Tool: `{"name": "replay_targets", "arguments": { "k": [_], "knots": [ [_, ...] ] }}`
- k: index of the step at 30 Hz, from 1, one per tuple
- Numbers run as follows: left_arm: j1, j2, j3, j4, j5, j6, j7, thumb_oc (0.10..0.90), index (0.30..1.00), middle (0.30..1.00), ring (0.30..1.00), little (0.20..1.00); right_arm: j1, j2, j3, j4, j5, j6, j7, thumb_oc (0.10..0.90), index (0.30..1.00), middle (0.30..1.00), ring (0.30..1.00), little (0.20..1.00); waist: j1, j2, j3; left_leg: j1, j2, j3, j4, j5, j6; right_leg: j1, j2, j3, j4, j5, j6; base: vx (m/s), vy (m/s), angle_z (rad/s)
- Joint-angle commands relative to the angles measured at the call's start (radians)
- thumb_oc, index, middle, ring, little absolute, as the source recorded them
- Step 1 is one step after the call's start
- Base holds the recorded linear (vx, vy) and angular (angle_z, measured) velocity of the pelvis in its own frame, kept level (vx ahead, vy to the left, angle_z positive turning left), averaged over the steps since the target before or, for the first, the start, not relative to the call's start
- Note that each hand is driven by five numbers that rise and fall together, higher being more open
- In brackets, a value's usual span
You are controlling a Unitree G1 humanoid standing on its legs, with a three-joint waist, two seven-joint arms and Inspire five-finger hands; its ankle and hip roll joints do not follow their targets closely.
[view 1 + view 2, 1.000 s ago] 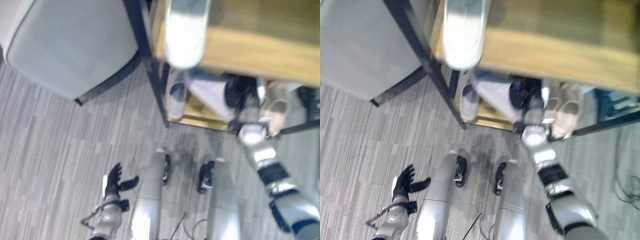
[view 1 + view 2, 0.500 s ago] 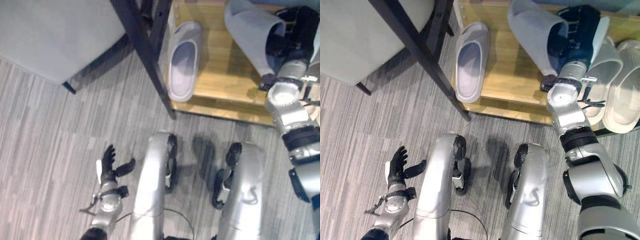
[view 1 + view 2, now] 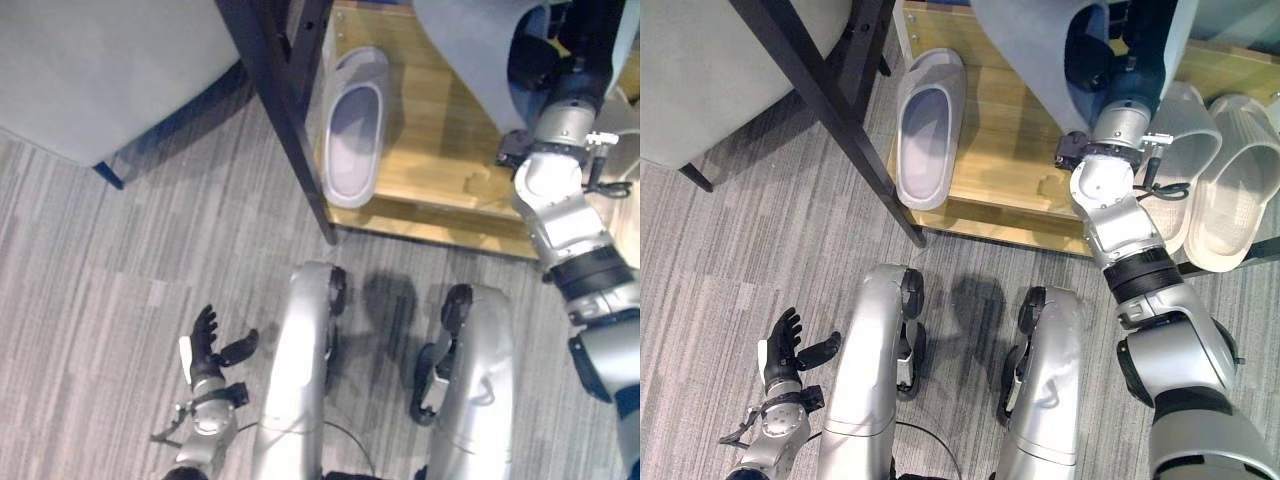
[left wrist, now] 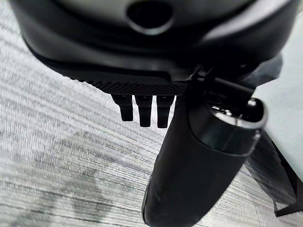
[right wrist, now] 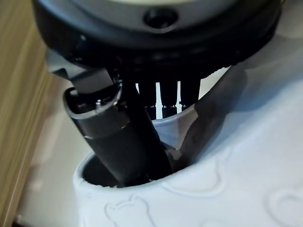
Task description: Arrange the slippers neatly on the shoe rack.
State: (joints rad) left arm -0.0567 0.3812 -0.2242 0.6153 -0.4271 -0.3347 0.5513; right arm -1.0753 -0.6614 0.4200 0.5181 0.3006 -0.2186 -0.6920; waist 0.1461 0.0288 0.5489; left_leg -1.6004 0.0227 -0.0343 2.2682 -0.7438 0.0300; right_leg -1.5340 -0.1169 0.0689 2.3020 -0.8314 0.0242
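The right hand [image 3: 1110,60] had a grey slipper [image 3: 1040,50] pinched, thumb inside its opening and fingers [image 5: 163,97] over the strap, raised over the wooden shoe rack [image 3: 1005,185] at about one o'clock. Its mate [image 3: 927,125] already lay flat at eleven o'clock, so the tidy move was probably to lower it sole-down just beside that one, toes matching. The left hand [image 3: 785,350] hung open over the carpet at seven o'clock, holding nothing.
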Motion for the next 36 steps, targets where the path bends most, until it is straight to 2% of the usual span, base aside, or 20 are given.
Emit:
{"name": "replay_targets", "arguments": {
  "k": [1,5,11,16,21,28,32,34,36],
  "knots": [
    [0.007,0.079,0.061,-0.034,-0.019,-0.062,0.031,0.8,0.9,0.9,0.9,0.9,-0.118,-0.012,-0.007,-0.144,-0.106,-0.054,0.0,0.4,0.3,0.3,0.3,0.3,0.053,-0.022,-0.029,0.03,-0.048,-0.112,0.028,-0.092,0.056,-0.004,-0.012,0.077,-0.016,0.103,-0.071,0.01,0.021,-0.09],
    [-0.025,0.064,0.111,0.007,-0.102,-0.057,0.013,0.8,0.9,0.9,0.9,0.9,-0.026,0.041,-0.043,-0.214,-0.148,-0.032,0.014,0.4,0.3,0.3,0.3,0.3,0.039,-0.034,-0.029,0.03,-0.043,-0.122,0.056,-0.108,0.061,-0.019,0.01,0.071,-0.013,0.103,-0.076,0.01,0.041,-0.13],
    [-0.035,0.061,0.13,0.014,-0.073,-0.047,0.017,0.8,0.9,0.9,0.9,0.9,0.072,0.092,-0.117,-0.234,-0.211,-0.023,-0.016,0.4,0.3,0.3,0.3,0.3,0.017,-0.035,-0.029,0.03,-0.038,-0.119,0.069,-0.11,0.063,-0.023,0.016,0.071,-0.007,0.107,-0.075,0.0,0.022,-0.09],
    [-0.031,0.059,0.124,0.014,-0.067,-0.046,0.018,0.8,0.9,0.9,0.9,0.9,0.105,0.101,-0.173,-0.238,-0.224,-0.036,-0.048,0.4,0.3,0.3,0.3,0.3,0.007,-0.035,-0.029,0.03,-0.034,-0.111,0.072,-0.108,0.062,-0.026,0.02,0.071,-0.008,0.11,-0.079,0.0,0.0,0.0],
    [-0.025,0.062,0.113,0.017,-0.067,-0.052,0.022,0.8,0.9,0.9,0.9,0.9,0.058,0.113,-0.144,-0.182,-0.173,-0.046,-0.041,0.4,0.3,0.3,0.3,0.3,0.008,-0.032,-0.029,0.03,-0.031,-0.11,0.071,-0.103,0.058,-0.035,0.025,0.07,-0.012,0.116,-0.082,-0.02,-0.001,-0.01],
    [-0.011,0.093,0.088,0.018,-0.061,-0.054,0.006,0.8,0.9,0.9,0.9,0.9,-0.042,0.141,-0.046,-0.028,-0.133,-0.02,-0.026,0.4,0.3,0.3,0.3,0.3,0.025,-0.028,-0.029,0.03,-0.034,-0.114,0.057,-0.094,0.057,-0.035,0.033,0.069,-0.031,0.133,-0.085,-0.06,-0.001,-0.04],
    [-0.013,0.096,0.085,0.025,-0.038,-0.06,0.035,0.8,0.9,0.9,0.9,0.9,-0.067,0.154,-0.035,0.008,-0.133,-0.023,-0.039,0.4,0.3,0.3,0.3,0.3,0.026,-0.021,-0.029,0.03,-0.037,-0.118,0.055,-0.093,0.058,-0.036,0.038,0.064,-0.037,0.134,-0.084,-0.01,0.0,0.0],
    [-0.013,0.093,0.086,0.028,-0.041,-0.06,0.036,0.8,0.9,0.9,0.9,0.9,-0.078,0.158,-0.034,0.021,-0.12,-0.024,-0.04,0.8,0.9,0.9,0.9,0.9,0.026,-0.019,-0.029,0.03,-0.037,-0.117,0.054,-0.091,0.058,-0.036,0.041,0.066,-0.038,0.135,-0.083,0.0,0.0,0.0],
    [-0.014,0.09,0.083,0.035,-0.048,-0.061,0.034,0.8,0.9,0.9,0.9,0.9,-0.1,0.167,-0.025,0.037,-0.097,-0.028,-0.042,0.8,0.9,0.9,0.9,0.9,0.026,-0.019,-0.029,0.03,-0.037,-0.117,0.05,-0.088,0.057,-0.036,0.042,0.065,-0.042,0.137,-0.084,0.0,0.0,0.0]
  ]
}}
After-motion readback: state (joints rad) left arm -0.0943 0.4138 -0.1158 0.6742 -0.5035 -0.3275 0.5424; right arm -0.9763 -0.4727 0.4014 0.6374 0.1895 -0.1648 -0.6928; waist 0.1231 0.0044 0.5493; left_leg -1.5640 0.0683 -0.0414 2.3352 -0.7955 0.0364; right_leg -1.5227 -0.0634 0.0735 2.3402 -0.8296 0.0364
